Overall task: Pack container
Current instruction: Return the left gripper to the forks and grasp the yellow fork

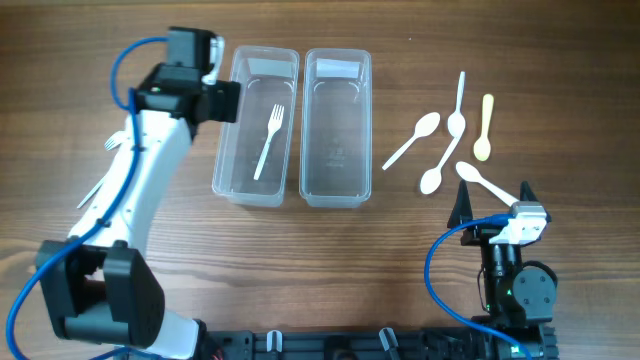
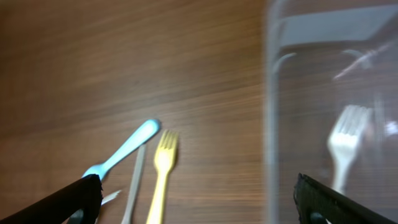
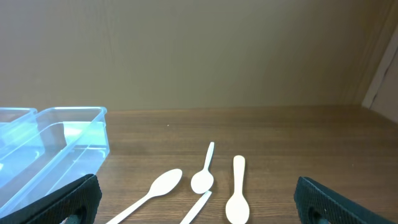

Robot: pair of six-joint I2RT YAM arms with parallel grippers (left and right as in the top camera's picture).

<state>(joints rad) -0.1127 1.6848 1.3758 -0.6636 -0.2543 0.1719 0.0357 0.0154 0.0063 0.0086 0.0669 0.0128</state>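
Two clear plastic containers stand side by side: the left one [image 1: 256, 125] holds a white fork [image 1: 270, 140], the right one [image 1: 337, 125] holds nothing. My left gripper [image 1: 222, 102] is open and empty at the left container's outer left wall [image 2: 273, 124]. In the left wrist view the white fork [image 2: 343, 144] shows through the wall, and a yellow fork [image 2: 163, 167], a blue utensil [image 2: 124, 150] and a grey one [image 2: 134, 186] lie on the table. Several white and cream spoons [image 1: 455, 135] lie right of the containers. My right gripper [image 1: 495, 200] is open and empty, near the spoons [image 3: 205, 180].
A white utensil [image 1: 100, 185] pokes out from under the left arm at the left. The wooden table [image 1: 420, 260] runs to the front edge, where both arm bases stand. A wall rises behind the table in the right wrist view.
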